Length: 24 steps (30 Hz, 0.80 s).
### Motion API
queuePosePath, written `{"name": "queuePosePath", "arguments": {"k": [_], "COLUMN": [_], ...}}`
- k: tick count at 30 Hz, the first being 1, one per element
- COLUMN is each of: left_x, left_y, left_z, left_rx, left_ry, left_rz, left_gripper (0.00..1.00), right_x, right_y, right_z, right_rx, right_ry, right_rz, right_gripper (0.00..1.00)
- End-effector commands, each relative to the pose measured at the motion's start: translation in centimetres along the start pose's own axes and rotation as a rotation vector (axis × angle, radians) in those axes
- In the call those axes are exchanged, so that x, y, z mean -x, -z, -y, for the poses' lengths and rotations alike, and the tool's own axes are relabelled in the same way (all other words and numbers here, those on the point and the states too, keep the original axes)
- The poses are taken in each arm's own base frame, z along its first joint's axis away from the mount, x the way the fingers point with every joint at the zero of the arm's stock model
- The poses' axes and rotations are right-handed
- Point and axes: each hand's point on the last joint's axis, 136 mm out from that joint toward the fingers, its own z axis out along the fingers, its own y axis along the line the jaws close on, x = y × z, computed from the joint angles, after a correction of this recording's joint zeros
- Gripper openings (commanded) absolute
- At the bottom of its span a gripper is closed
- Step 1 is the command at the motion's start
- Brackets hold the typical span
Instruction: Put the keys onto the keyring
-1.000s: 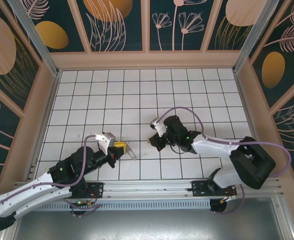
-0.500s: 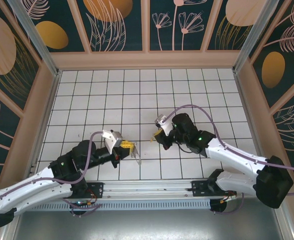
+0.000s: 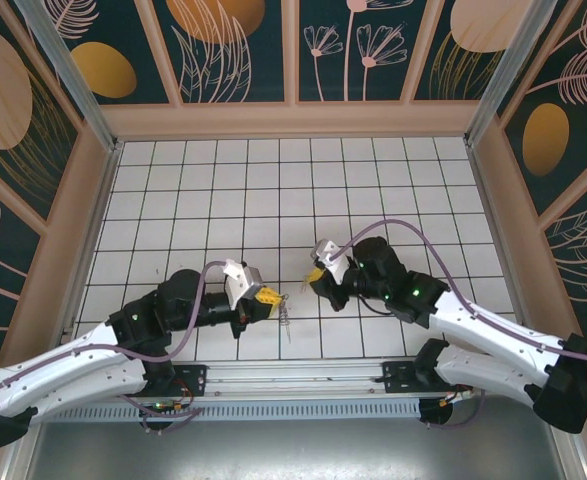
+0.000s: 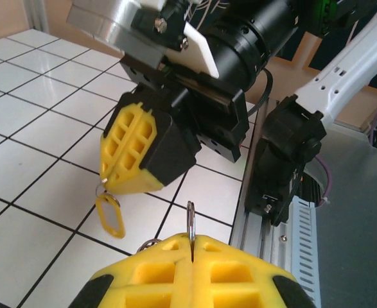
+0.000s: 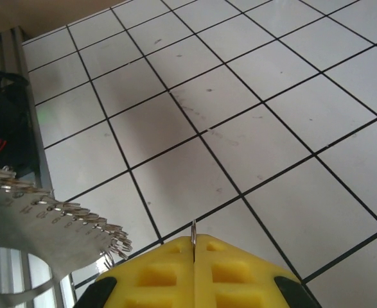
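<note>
- The left gripper (image 3: 269,298) is pressing its yellow fingers together, and they are pinching a thin metal ring (image 4: 191,221) that is standing on edge straight out of the seam between the pads.
- The keys (image 3: 285,319), a silvery jagged bunch, are hanging just below and beyond the left fingertips, above the white tiled table (image 3: 223,180).
- In the right wrist view the same bunch is sitting low and to the left of the right fingers, close beside them, its edge fringed with small wire loops.
- The right gripper (image 3: 317,274) is also holding its fingers closed, and they are clamping a metal sliver (image 5: 194,230) that is poking up from the seam; whether it is a key or a ring I cannot tell.
- A yellow tag (image 4: 110,215) is dangling from a small wire loop just under the right fingertips, apart from the left fingers.
- The two sets of fingertips are facing each other, near one another but not touching.
</note>
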Motion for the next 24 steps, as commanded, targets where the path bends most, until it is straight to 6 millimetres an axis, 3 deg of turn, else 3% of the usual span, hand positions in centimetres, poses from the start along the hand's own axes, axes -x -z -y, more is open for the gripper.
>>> {"name": "queuePosePath", "arguments": {"k": [1, 12, 24], "left_x": [2.0, 2.3, 0.2], "left_y": [0.9, 2.4, 2.1], "left_z": [1.0, 3.1, 3.3], "left_rx": [-0.029, -0.125, -0.164], "left_ry": [-0.086, -0.16, -0.183], "left_rz": [0.028, 0.025, -0.047], "left_gripper": [0.0, 0.0, 0.0], "right_x": [0.3, 2.2, 3.2], "right_y": [0.8, 2.1, 3.2], "right_z": [-0.5, -4.3, -7.4], "right_rx": [-0.018, 0.096, 0.168], "right_ry": [0.036, 0.222, 0.372], "right_rz": [0.019, 0.095, 0.12], "right_gripper": [0.0, 0.0, 0.0]}}
